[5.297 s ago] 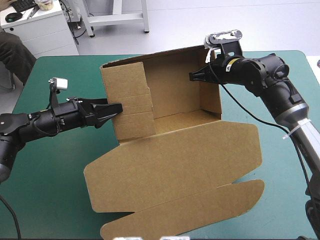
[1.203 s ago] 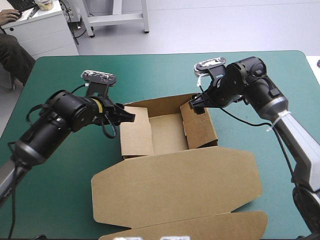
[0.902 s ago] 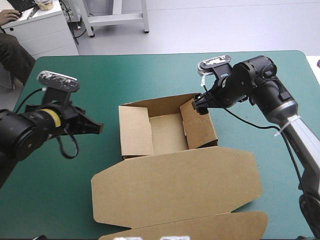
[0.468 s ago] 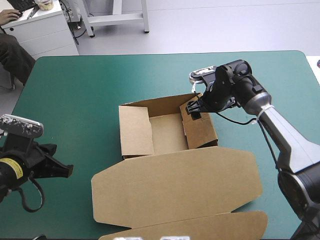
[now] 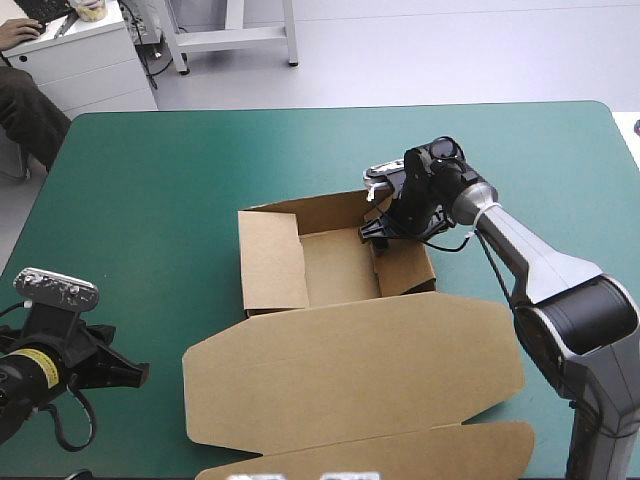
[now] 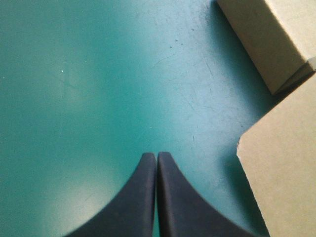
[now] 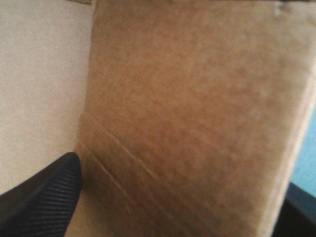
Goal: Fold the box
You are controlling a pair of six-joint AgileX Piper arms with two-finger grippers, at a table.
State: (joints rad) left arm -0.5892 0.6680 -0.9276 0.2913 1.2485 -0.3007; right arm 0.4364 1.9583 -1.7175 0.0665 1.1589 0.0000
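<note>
L gripper (image 5: 138,375) has pulled back near-left, fingers (image 6: 140,197) pressed together. R gripper (image 5: 372,228) spread astride box's (image 5: 270,262) right wall (image 5: 405,266) mid-table; tucked wall could spring out if I bump it.

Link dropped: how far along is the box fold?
Done: the box stands as an open tray. In hand: the right gripper, open, straddles the right wall; the left gripper is shut, clear of it. Left: the lid lies flat.
</note>
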